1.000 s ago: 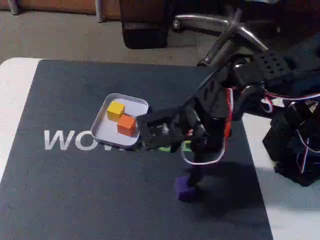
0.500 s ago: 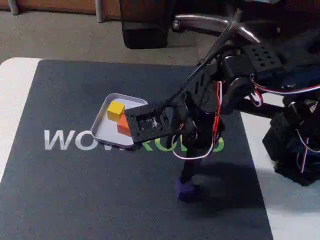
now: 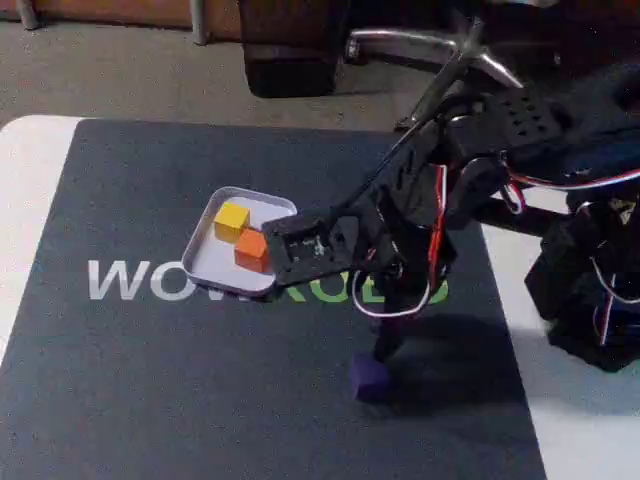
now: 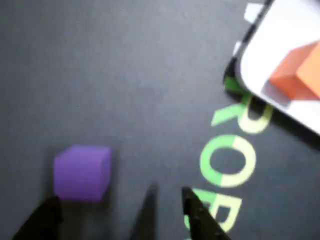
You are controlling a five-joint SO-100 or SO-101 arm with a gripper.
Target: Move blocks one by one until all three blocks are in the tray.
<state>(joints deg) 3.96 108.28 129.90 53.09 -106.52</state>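
With the yellow block [image 3: 232, 218] and the orange block [image 3: 252, 249] already lying in the tray [image 3: 205, 262] at centre left of the fixed view, only the purple block [image 3: 369, 377] is left, sitting on the dark mat [image 3: 150, 380] at lower centre, well apart from the tray. The gripper [image 4: 120, 212] hangs just above it, released, and in the wrist view its dark fingertips [image 4: 42, 220] spread along the bottom edge with the cube at lower left, beside one finger rather than centred in the gap. Doing this step well probably means shifting sideways until the cube sits midway between the jaws, then lowering squarely so neither tip nudges it away. Closing on flat opposite faces should hold best, and the lift should clear the tray's raised rim.
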